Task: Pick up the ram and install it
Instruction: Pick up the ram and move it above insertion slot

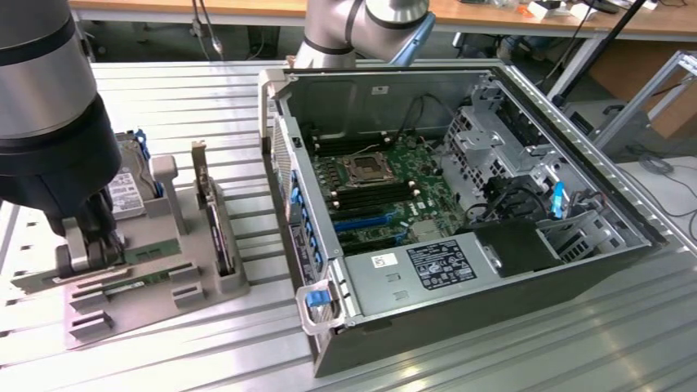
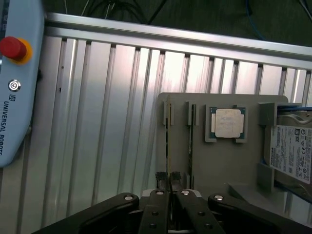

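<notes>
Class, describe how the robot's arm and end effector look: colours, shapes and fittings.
The arm is a thick silver-grey tube with a black joint housing. A farther joint carries a blue cap. The end effector is black, built of flat linked bars joined by round silver pins.

Between the matt black gripper's [image 2: 168, 176] fingers the ram [image 2: 167, 131] is thin circuit board; beneath, the holder [image 2: 219, 163] is smooth matt grey plastic, the table [image 2: 97, 122] ribbed satin metal.

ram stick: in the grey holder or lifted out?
Lifted out. The thin green ram stick hangs on edge above the grey holder, with the black gripper shut on it.
</notes>
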Robot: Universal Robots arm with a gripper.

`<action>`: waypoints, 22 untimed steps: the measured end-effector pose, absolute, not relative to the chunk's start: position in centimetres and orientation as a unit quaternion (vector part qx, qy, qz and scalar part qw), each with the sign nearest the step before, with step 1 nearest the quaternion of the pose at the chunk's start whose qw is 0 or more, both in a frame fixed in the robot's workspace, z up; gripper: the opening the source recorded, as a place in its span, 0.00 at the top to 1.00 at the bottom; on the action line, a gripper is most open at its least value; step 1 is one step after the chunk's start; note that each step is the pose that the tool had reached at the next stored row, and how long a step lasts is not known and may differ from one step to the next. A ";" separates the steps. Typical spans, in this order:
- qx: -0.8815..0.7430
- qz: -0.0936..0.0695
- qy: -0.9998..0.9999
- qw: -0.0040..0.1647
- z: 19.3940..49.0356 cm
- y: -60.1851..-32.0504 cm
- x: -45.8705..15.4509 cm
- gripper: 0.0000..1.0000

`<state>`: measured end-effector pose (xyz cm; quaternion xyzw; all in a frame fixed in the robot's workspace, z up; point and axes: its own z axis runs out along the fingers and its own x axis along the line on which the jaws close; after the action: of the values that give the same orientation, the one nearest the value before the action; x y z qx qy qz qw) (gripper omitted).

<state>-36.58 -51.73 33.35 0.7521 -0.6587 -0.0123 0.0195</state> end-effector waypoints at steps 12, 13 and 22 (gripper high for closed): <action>0.752 -0.012 -0.659 0.019 33.8 -51.7 -36.6 0.88; 0.752 -0.012 -0.659 0.020 33.8 -51.7 -36.6 0.88; 0.752 -0.012 -0.659 0.019 34.2 -51.7 -36.6 0.88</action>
<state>-36.58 -51.73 34.25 0.7521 -0.6587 -0.0123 0.0195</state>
